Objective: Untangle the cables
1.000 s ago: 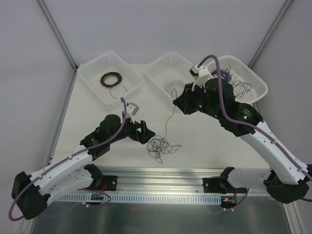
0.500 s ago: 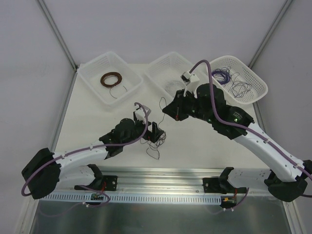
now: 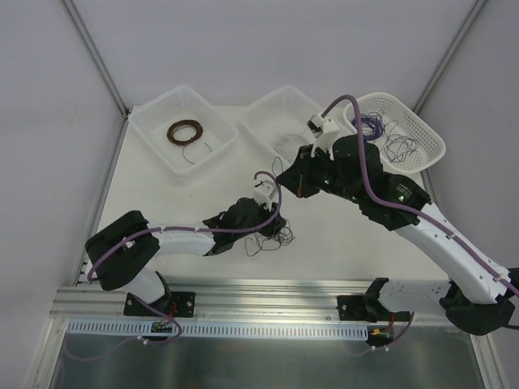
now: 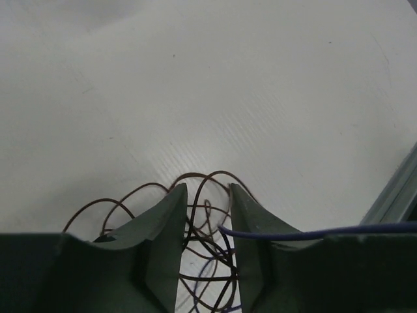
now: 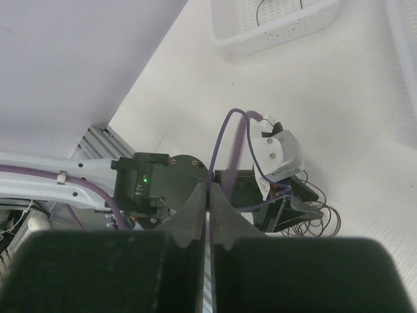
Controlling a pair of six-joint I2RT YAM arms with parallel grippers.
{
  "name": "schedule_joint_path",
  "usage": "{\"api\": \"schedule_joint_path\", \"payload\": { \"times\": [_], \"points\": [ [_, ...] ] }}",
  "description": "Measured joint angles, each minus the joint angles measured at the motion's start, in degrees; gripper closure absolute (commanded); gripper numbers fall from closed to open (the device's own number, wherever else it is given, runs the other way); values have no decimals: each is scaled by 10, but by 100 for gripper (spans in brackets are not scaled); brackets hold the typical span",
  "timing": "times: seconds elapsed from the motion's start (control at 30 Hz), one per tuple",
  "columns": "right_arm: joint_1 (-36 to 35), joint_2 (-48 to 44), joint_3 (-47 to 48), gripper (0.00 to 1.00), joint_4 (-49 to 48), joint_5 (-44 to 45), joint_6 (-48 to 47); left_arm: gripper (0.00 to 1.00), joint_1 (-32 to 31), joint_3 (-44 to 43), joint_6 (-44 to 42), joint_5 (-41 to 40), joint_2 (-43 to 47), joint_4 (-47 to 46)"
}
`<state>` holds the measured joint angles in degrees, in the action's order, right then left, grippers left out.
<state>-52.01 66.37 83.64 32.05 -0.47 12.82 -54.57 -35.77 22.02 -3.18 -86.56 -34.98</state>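
Left hand (image 4: 206, 188), arm stretched low, fingers (image 4: 163, 222) astride the cables (image 4: 203, 251).

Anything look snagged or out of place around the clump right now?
Yes. A purple strand lies across one finger of the left hand, and down into its gap, where the brown loops sit. It may snag when the right hand pulls.

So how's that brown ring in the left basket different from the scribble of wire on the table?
The ring is wound neat and round; the scribble is a loose mess of loops. The ring is all brown; the scribble mixes brown and purple. The ring lies in its basket; the scribble sits on the table under the left gripper. Both are thin wire.
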Motion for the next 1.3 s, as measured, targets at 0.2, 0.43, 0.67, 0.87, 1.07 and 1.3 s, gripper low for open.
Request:
{"api": "schedule_joint_path", "payload": {
  "times": [0.2,0.43,0.67,0.87,1.07,1.3],
  "points": [
    [-2,-2,95,99,74,60,-42,78,-2,9,43,-64,-19,13],
    [41,-33,219,99,161,167,-95,75,3,7,73,-139,-19,87],
    [64,-70,301,99,202,275,-152,70,36,5,107,-181,-18,161],
    [65,-112,316,99,211,368,-188,64,86,20,126,-190,34,207],
    [66,-153,236,99,208,411,-191,57,132,49,135,-188,108,226],
    [82,-176,-27,99,177,413,-151,21,135,49,126,-145,181,261]
  ]
}}
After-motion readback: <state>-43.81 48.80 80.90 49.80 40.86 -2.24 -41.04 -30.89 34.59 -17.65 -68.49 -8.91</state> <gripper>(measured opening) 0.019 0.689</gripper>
